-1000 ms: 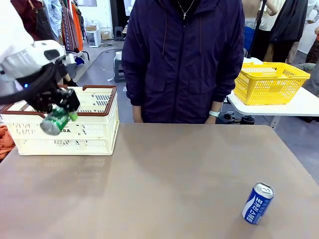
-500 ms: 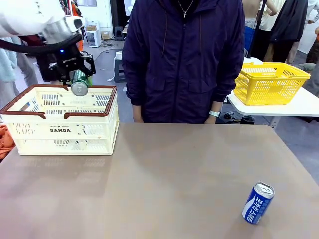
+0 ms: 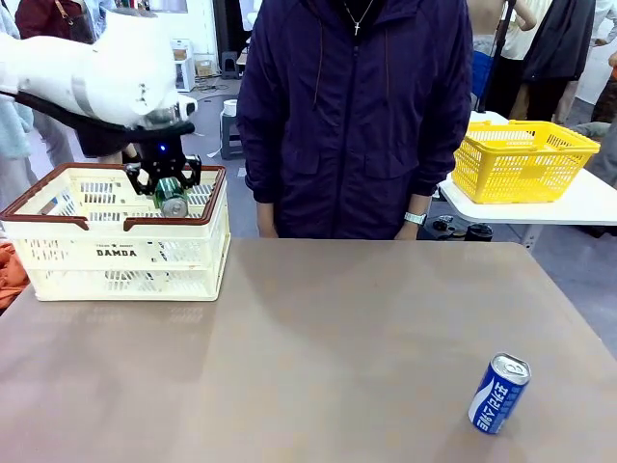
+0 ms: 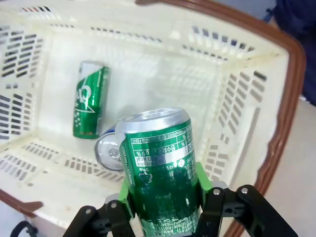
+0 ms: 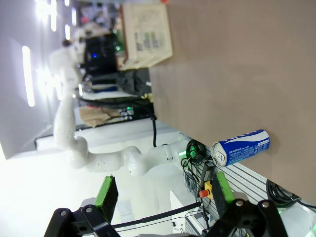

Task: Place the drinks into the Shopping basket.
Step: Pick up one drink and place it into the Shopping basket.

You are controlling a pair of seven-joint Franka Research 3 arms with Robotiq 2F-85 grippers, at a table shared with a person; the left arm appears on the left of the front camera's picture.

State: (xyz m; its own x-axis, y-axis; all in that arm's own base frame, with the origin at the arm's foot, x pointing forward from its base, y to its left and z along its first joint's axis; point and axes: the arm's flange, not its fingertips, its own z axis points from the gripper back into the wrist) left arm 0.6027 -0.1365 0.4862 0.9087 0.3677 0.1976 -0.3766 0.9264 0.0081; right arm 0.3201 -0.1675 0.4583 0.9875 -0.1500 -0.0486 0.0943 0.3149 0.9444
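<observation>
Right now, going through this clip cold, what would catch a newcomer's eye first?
The left gripper, shut on a green can, hangs over the open cream crate at the table's far left corner. The left wrist view looks down into that crate, where another green can lies on its side on the floor. A lone blue can stands on the table's near right.

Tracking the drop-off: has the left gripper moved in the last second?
Yes. The left gripper, shut on a green can, went down and right, from the lettered front of the Shopping basket to over its opening.
</observation>
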